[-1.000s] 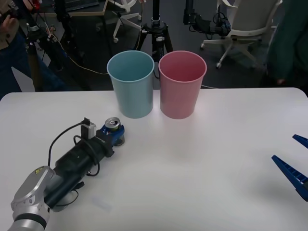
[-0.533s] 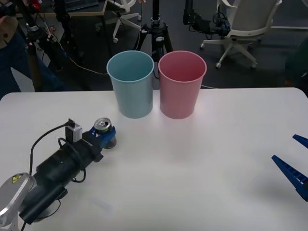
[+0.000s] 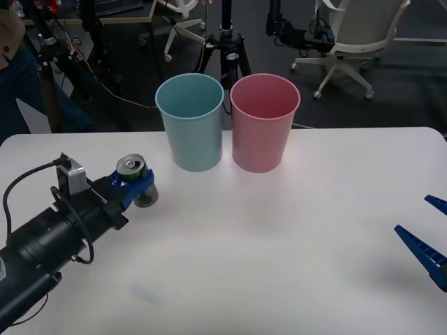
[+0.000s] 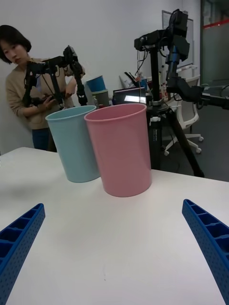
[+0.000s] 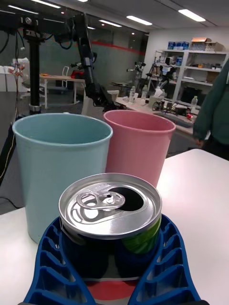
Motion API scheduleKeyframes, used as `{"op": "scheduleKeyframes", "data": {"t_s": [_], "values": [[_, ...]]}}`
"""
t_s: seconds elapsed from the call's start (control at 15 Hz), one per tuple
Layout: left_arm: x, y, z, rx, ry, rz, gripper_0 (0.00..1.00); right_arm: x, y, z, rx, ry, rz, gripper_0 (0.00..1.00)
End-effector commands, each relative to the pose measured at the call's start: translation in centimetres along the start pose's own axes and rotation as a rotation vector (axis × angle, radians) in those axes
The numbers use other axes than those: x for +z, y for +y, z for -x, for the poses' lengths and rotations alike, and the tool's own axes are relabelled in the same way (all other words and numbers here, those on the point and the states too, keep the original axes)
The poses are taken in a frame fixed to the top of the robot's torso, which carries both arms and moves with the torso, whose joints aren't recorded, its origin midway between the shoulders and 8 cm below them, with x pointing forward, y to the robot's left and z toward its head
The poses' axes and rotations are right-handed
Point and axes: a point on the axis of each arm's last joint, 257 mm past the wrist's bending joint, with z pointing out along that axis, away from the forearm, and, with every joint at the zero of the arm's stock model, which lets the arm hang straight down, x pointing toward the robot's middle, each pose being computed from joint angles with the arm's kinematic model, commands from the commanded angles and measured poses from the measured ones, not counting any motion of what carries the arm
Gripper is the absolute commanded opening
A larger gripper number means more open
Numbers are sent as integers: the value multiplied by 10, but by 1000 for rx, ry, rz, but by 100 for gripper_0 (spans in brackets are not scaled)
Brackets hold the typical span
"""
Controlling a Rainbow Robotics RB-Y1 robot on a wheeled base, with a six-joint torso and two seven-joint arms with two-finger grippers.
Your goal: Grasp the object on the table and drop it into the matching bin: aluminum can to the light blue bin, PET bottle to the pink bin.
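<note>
Left gripper clamped around the aluminum can, blue ribbed fingers hugging both sides of the dark body, silver top and pull tab facing up and slightly tilted. Can't tell from the front view whether the can's base touches the table or sits just above it. Sits toward the tabletop's left side, closer to the far edge than the near one, short of the light blue bin and off to its left. Seen from the left wrist, can right up front with the light blue bin just behind it and the pink bin next to that. Both bins upright near the middle of the far edge, side by side, rims almost touching, light blue on the left, pink bin on the right. Right gripper parked low at the tabletop's right edge, fingers spread wide, holding nothing; from its own wrist camera, the two blue fingers well apart with bare white tabletop between them and both bins standing farther off.
</note>
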Motion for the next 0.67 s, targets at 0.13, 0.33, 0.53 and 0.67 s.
{"op": "scheduleKeyframes", "data": {"t_s": [0.13, 0.33, 0.53, 0.67], "values": [[-4, 5, 35, 43, 14, -8, 0, 0, 0, 0, 0, 0, 0, 100], [-3, 8, 65, 73, 12, -24, 0, 0, 0, 0, 0, 0, 0, 100], [-2, 25, 95, 130, -5, -16, 0, 0, 0, 0, 0, 0, 0, 100], [6, 29, 112, 145, -18, -23, 0, 0, 0, 0, 0, 0, 0, 100]]}}
